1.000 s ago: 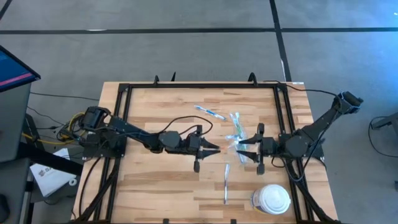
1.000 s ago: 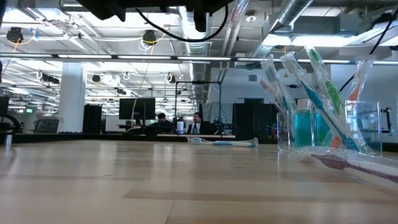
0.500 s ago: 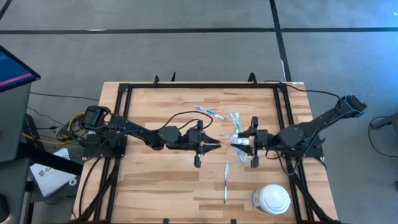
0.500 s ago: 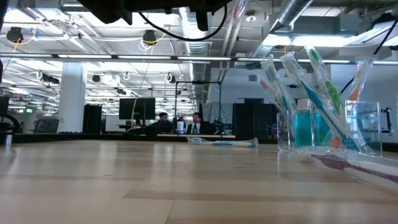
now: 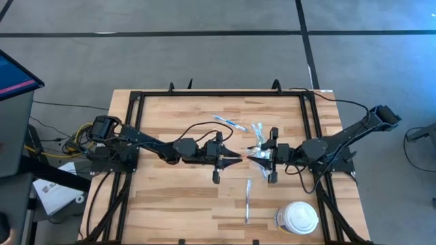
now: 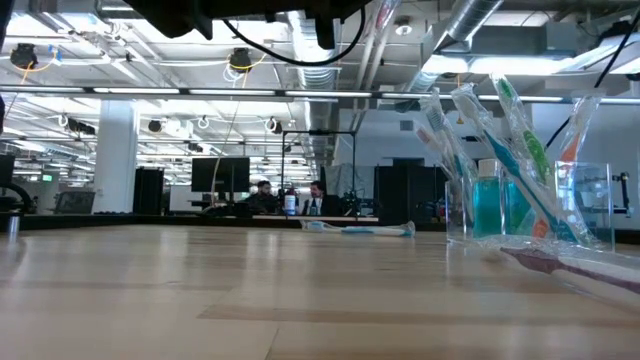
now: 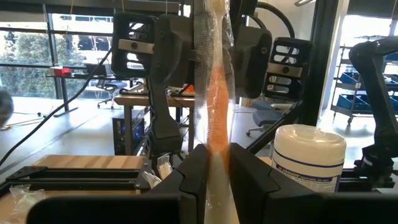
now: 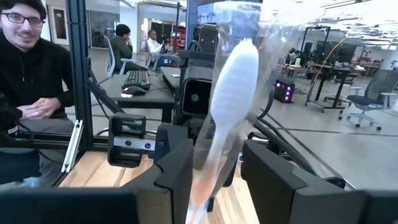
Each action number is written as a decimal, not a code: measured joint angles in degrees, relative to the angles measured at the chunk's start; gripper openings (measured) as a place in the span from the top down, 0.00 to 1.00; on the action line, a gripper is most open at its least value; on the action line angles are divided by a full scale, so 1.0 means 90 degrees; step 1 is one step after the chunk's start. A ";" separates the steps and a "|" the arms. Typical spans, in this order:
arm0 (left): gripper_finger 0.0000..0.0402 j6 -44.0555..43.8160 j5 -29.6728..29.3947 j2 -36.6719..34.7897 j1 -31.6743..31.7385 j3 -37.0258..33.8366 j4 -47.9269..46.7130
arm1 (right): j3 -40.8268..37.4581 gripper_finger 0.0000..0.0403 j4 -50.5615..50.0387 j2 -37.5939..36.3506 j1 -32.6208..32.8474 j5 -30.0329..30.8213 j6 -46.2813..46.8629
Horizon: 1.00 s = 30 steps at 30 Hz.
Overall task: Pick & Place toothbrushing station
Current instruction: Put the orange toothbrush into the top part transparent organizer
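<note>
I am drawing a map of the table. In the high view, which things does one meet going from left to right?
Left gripper → wrapped toothbrush lying on the table → right gripper → white lidded container.

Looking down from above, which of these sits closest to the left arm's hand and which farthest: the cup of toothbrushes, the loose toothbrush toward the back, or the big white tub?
From the left hand:
1. Cup of toothbrushes, just to its right, beside the right hand.
2. Loose toothbrush, behind it, toward the table's far edge.
3. White tub, in the near right corner, clearly farthest.
</note>
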 joint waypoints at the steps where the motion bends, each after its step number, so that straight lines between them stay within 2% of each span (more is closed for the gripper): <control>1: 0.88 0.0002 0.0000 0.0000 0.0000 0.0000 0.0002 | 0.0000 0.69 0.0031 0.0000 0.0017 -0.0001 0.0000; 9: 0.88 0.0002 0.0010 0.0000 0.0000 0.0000 -0.0001 | 0.0000 0.81 0.0178 -0.0005 0.0128 0.0001 -0.0045; 15: 0.88 0.0030 0.0008 0.0000 0.0000 0.0000 -0.0009 | 0.0000 0.97 0.0172 -0.0005 0.0127 -0.0035 -0.0198; 20: 0.85 0.0020 -0.0011 0.0000 0.0000 0.0000 -0.0014 | 0.0000 0.96 0.0162 -0.0005 0.0126 -0.0033 -0.0223; 30: 0.73 -0.0001 -0.0053 0.0000 0.0000 0.0000 -0.0033 | 0.0002 0.99 -0.0203 -0.0204 0.0126 0.0056 -0.0287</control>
